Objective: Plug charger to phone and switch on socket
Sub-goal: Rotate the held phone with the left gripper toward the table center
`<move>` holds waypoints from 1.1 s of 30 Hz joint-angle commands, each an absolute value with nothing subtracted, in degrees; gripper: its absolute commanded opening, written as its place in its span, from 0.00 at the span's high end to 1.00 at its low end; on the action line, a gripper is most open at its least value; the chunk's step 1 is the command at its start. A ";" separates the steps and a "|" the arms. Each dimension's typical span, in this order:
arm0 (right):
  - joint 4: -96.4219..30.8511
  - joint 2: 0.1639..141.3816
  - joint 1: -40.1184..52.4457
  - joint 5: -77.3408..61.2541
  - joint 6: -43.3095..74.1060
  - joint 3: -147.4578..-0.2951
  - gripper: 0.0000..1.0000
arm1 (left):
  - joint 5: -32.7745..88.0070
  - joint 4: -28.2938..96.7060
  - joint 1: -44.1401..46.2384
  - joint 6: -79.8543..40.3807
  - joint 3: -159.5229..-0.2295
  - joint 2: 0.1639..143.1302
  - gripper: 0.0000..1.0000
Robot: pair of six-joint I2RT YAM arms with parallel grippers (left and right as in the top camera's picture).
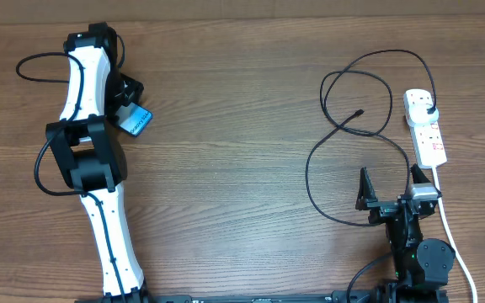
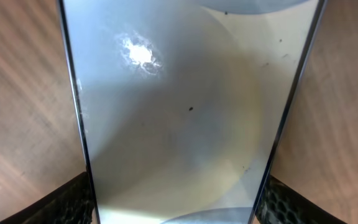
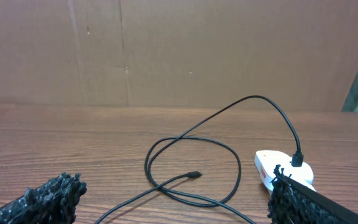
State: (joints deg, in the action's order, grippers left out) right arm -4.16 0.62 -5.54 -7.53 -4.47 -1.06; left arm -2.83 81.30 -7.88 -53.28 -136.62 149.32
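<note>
The phone (image 1: 138, 122) sits at the upper left of the overhead frame, its cyan screen with small text peeking out from under the left claw (image 2: 180, 200), which pinches it by both dark long edges. Close up, the glass looks grey and glossy with a white glare spot. At lower right the right claw (image 1: 390, 187) is spread wide and empty, near the looped charger (image 1: 343, 126) and the white socket (image 1: 426, 128).

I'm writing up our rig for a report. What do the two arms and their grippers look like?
The left arm has white rounded links, bulky black joints and a thin black cable looping off its side. The right arm is black, with a grey block behind the right gripper. Its fingers are black with rough textured pads.
</note>
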 commanded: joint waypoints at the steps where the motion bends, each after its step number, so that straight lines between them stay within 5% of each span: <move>1: -3.95 0.16 -5.65 -7.81 -4.36 -0.45 0.00 | -0.45 85.06 -7.44 -49.82 -140.94 151.81 0.37; 19: -3.95 0.16 -5.65 -7.79 -4.36 -0.45 0.00 | 12.12 96.84 -7.44 -39.22 -150.82 151.81 0.46; 33: -3.95 0.16 -5.65 -7.81 -4.36 -0.45 0.00 | 32.99 96.84 -6.70 -31.00 -150.82 151.81 0.49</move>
